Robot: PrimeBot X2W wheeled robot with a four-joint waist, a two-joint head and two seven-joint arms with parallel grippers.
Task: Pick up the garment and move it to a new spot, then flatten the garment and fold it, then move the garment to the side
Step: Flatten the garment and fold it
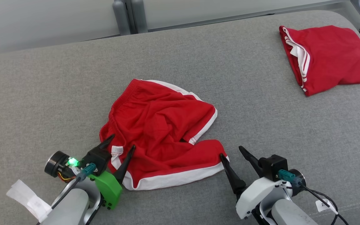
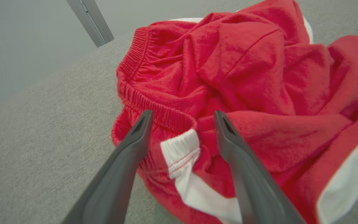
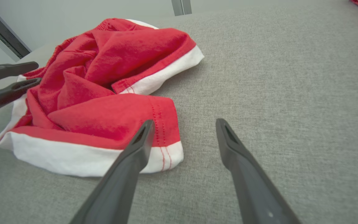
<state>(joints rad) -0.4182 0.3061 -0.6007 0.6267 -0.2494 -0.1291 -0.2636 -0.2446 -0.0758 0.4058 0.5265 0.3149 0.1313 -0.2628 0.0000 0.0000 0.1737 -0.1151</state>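
Nearest us, at the shorts' (image 1: 164,125) near-left corner, the left gripper (image 1: 123,140) has its fingers spread wide and nothing in them. They straddle the spot where the elastic waistband (image 2: 141,102) meets the white side stripe (image 2: 182,149). At the shorts' near-right corner the right gripper (image 1: 230,151) is spread and empty too. One finger sits at the white hem (image 3: 166,152), the other over bare grey cushion (image 1: 58,93) just right of the shorts.

The shorts themselves lie crumpled in a heap mid-cushion, waistband on their far-left side, one leg flopped over the other.

What worries us: the right gripper is half off the cloth, so closing here could nip just the hem edge, or nothing, and the corner would slip out on the lift. On the left the fabric is bunched in layers. Pinch several at once and we think the shorts would come up as a wad that won't spread flat.

On views: the left wrist view gives us the gathers and stripe between the fingers, which the head view is too far off to resolve. The right wrist view shows how that hem corner lies against the finger. The head view adds a folded red garment (image 1: 330,59) well beyond the shorts, far right.
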